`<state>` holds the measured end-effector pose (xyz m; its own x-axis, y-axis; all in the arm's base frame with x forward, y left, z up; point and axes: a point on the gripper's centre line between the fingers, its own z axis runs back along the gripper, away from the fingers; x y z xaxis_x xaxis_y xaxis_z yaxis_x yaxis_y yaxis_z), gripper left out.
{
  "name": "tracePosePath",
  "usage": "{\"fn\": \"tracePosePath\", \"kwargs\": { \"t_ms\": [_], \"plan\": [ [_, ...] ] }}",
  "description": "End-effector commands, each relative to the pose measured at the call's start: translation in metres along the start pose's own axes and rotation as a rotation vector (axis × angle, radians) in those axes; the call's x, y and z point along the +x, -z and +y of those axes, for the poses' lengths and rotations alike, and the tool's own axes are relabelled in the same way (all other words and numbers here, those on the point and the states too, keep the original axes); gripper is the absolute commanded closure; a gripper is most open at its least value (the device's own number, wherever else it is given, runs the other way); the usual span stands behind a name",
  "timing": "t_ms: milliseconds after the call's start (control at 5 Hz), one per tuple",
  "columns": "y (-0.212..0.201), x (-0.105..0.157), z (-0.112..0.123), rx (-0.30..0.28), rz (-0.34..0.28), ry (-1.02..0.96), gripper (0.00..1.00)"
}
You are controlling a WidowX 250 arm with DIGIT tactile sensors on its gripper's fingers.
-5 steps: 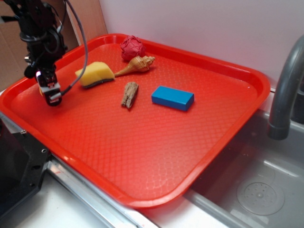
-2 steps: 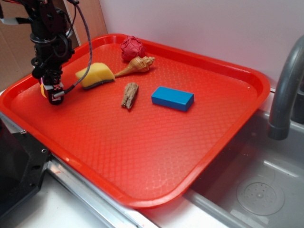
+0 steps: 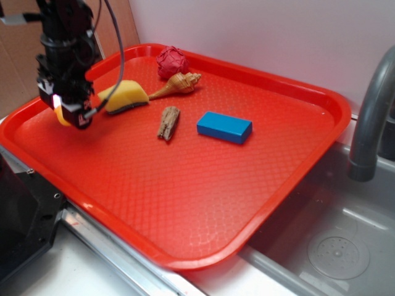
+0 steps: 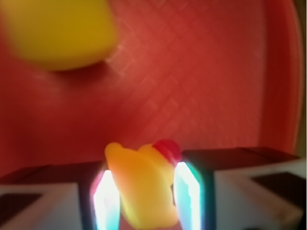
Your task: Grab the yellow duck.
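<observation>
The yellow duck (image 4: 144,184), a small glossy yellow toy with a red beak, sits between my two fingers in the wrist view. My gripper (image 4: 144,196) is shut on it and holds it above the red tray (image 4: 201,72). In the exterior view my gripper (image 3: 71,111) hangs over the tray's far left part, and only a sliver of the duck (image 3: 62,116) shows at its left side. The larger yellow sponge (image 3: 125,95) lies just right of the gripper; it appears blurred in the wrist view (image 4: 57,33).
On the tray (image 3: 203,185) lie a red ball (image 3: 172,62), a shell (image 3: 178,83), a piece of wood (image 3: 168,122) and a blue block (image 3: 224,127). A grey faucet (image 3: 370,117) and a sink (image 3: 333,246) stand at the right.
My gripper has risen off the tray's left part with the duck held in it and shifted slightly right. The other objects have not moved.
</observation>
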<state>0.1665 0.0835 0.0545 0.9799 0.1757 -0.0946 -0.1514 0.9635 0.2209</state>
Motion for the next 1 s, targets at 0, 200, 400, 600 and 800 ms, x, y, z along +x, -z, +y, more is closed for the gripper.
{"fn": "tracePosePath", "kwargs": {
  "t_ms": [0,200,400,600,800],
  "plan": [
    [-0.089,0.007,-0.04,-0.128,-0.124,-0.15,1.0],
    [-0.121,-0.004,-0.06,-0.258,-0.125,-0.09,1.0],
    [-0.152,-0.027,-0.074,-0.28,-0.208,-0.063,1.0],
    [-0.156,-0.037,-0.08,-0.278,-0.266,-0.057,1.0],
    [-0.146,-0.023,-0.072,-0.272,-0.214,-0.082,1.0]
  ]
}}
